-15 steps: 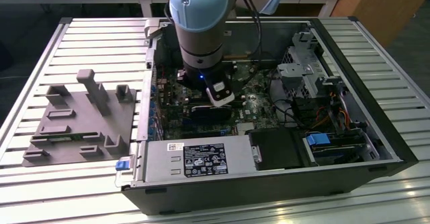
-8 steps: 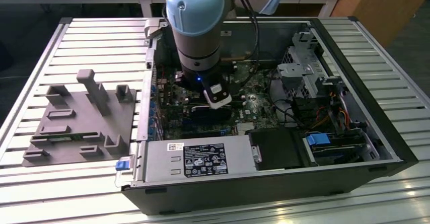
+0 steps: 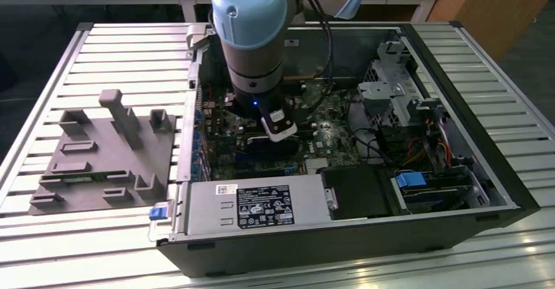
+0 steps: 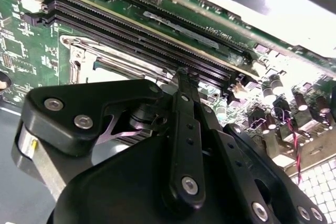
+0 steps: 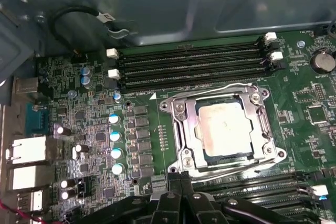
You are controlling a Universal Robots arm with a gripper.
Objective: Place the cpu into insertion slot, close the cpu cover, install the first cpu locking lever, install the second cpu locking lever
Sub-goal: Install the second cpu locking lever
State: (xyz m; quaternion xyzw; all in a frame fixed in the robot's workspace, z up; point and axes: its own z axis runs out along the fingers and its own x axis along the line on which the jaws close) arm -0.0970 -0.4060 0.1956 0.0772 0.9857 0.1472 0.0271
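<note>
Inside the grey-rimmed square insertion slot (image 5: 224, 129) of the green motherboard (image 5: 105, 124), the pale silver-beige square cpu (image 5: 224, 128) is seated, framed by the thin silver metal cpu cover (image 5: 181, 132). Just beside it, the black gripper (image 5: 181, 179) is held with fingers pressed together, gripping nothing.

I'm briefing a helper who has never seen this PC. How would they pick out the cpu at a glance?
In the first wrist view, find the green motherboard in the open case, then the silver metal cpu cover lying between two banks of long black memory slots. The cpu is the pale silver-beige square showing through that frame's window, the only flat, plain metal face among dark slots and small components.
</note>
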